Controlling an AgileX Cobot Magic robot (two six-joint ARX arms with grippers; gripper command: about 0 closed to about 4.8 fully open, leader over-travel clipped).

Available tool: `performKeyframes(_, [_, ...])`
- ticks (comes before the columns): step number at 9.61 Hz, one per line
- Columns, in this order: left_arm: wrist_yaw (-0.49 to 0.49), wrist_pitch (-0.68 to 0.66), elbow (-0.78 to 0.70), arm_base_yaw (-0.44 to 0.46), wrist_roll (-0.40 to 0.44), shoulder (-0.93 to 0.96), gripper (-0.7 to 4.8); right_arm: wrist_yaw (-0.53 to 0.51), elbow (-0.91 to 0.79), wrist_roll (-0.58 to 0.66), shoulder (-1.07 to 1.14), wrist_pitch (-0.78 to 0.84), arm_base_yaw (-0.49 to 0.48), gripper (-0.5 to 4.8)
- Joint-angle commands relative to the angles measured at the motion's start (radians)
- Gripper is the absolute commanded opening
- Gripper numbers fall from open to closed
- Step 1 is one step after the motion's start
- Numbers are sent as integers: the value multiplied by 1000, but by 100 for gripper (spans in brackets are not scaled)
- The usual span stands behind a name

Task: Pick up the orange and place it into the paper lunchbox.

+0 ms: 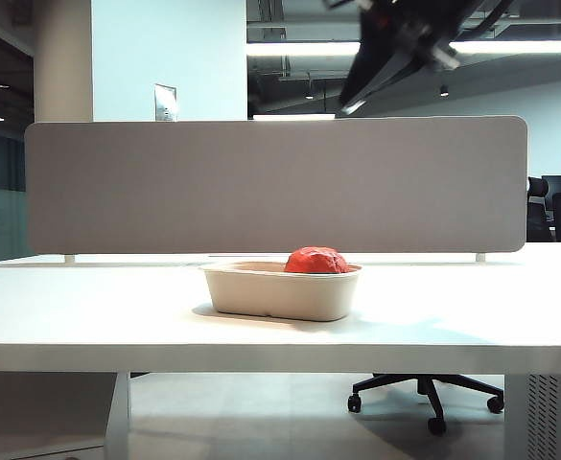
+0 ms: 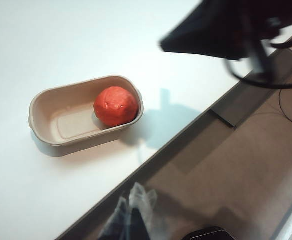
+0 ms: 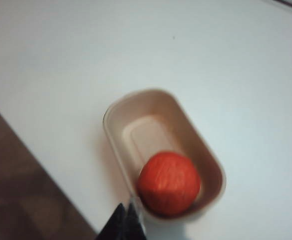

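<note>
White counter [image 1: 88, 316] before a grey partition panel [image 1: 275, 182], an office chair base [image 1: 429, 393] visible beneath; I see the paper lunchbox [image 1: 261, 292] resting near the counter's middle, its rim level; the orange [image 1: 316, 260] lies inside the lunchbox at one end, touching the wall there, its top showing above the rim in the exterior view. From the right wrist view I read the right tool [image 3: 127, 220] as closed, fingers together and empty, held above the counter just beside the end of the lunchbox that contains the orange; the right arm [image 1: 395, 48] appears dark and blurred high in the exterior view. The left tool [image 2: 133, 212] sits over the counter's edge, well apart from the lunchbox, fingers together and holding nothing.
</note>
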Motion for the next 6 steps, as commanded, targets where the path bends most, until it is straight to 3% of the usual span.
performKeyframes(1, [3, 0, 5, 0, 0, -8, -6, 2, 0, 2, -64, -141, 1, -2])
performKeyframes(2, [19, -21, 5, -2, -3, -30, -6, 18, -2, 6, -164, -294, 2, -2])
performKeyframes(3, [27, -32, 5, -14, -3, -40, -6, 29, -2, 5, -201, -337, 2, -2])
performKeyframes(4, [-233, 89, -216, -341, -46, -77, -6, 66, -283, -21, -586, -319, 1, -1])
performKeyframes(5, [-248, 215, -320, -366, -41, -106, -6, 69, -433, 14, -738, -198, 1, -2])
performKeyframes(6, [-248, 238, -340, -365, -33, -114, -6, 80, -465, 36, -776, -167, 0, -2])
